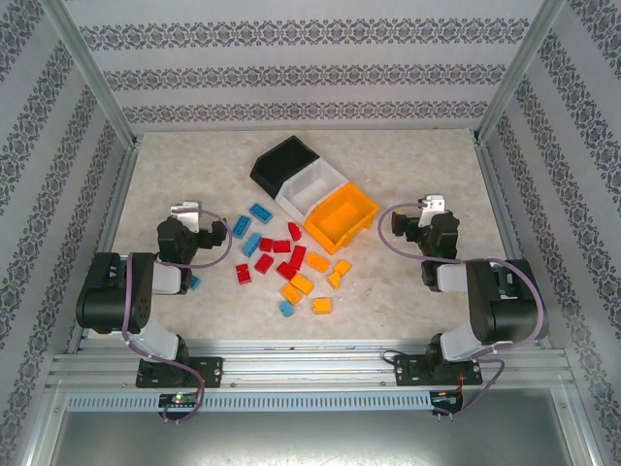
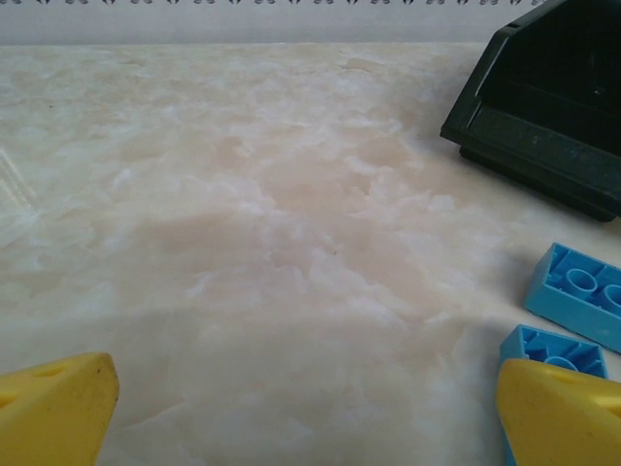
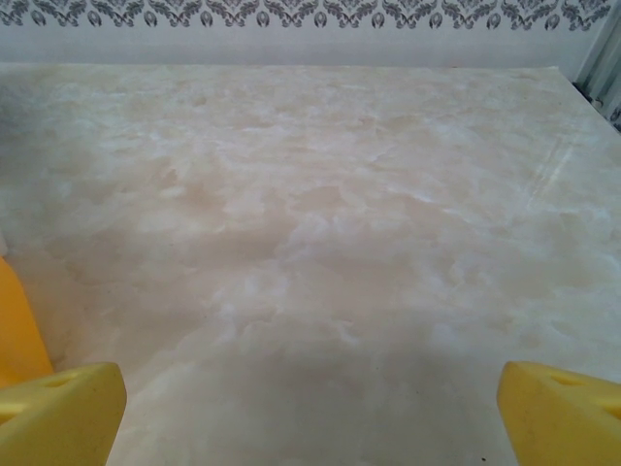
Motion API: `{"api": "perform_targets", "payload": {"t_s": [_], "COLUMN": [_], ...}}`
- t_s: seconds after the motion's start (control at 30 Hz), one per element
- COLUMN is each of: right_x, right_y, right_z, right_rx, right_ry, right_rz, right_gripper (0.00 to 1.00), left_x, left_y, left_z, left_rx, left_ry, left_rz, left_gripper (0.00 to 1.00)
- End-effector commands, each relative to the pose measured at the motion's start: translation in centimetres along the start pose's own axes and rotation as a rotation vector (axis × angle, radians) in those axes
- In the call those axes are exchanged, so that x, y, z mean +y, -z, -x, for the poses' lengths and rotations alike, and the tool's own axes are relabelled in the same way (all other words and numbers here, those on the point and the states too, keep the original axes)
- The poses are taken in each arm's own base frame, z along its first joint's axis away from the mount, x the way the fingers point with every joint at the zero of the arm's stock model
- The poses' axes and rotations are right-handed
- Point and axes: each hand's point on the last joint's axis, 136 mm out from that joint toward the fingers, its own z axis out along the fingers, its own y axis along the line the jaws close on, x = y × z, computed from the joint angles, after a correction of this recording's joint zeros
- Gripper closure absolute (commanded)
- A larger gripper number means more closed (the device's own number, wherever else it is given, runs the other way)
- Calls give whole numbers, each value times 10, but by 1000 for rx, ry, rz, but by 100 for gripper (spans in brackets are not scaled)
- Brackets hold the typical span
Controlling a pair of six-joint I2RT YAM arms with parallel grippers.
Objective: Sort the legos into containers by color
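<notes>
Top external view: the table [image 1: 408,165] is shown with sorting judged not yet begun; the containers [image 1: 312,189], black, white and orange-yellow in a row, stand ahead of and between the two pincers; the left pincer [image 2: 310,408] and right pincer [image 3: 310,413] are spread wide, with nothing gripped; the legos [image 1: 291,260] lie scattered between them; two light blue bricks [image 2: 582,291] are seen just right of the left pincer; a first pick there seems called for, jaws lowered astride one brick.
</notes>
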Motion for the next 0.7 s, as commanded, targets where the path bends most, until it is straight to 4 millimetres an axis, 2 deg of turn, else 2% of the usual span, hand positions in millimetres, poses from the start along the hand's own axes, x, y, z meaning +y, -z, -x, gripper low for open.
{"api": "perform_targets", "payload": {"t_s": [0.0,0.13,0.23,0.3,0.37,0.43,0.53,0.67], "right_x": [-7,-13,-21,-39,-44,-39,-25,14], "right_y": [-1,2,4,10,12,9,5,9], "right_z": [16,29,49,63,76,79,83,86], "right_rx": [-24,28,79,126,213,314,426,521], "right_ry": [-21,-23,-49,-197,-309,-425,-537,-528], "right_rz": [-42,-100,-151,-262,-286,-236,-162,-55], "right_gripper": [2,2,2,2,2,2,2,2], "left_x": [0,9,17,42,61,53,26,20], "left_y": [-1,8,14,22,32,32,20,19], "left_z": [7,22,41,55,60,64,62,50], "left_rx": [-11,-18,18,55,142,256,398,540], "left_ry": [15,36,56,189,271,277,304,455], "left_rz": [14,70,120,278,404,370,216,239], "left_gripper": [0,0,0,0,0,0,0,0]}}
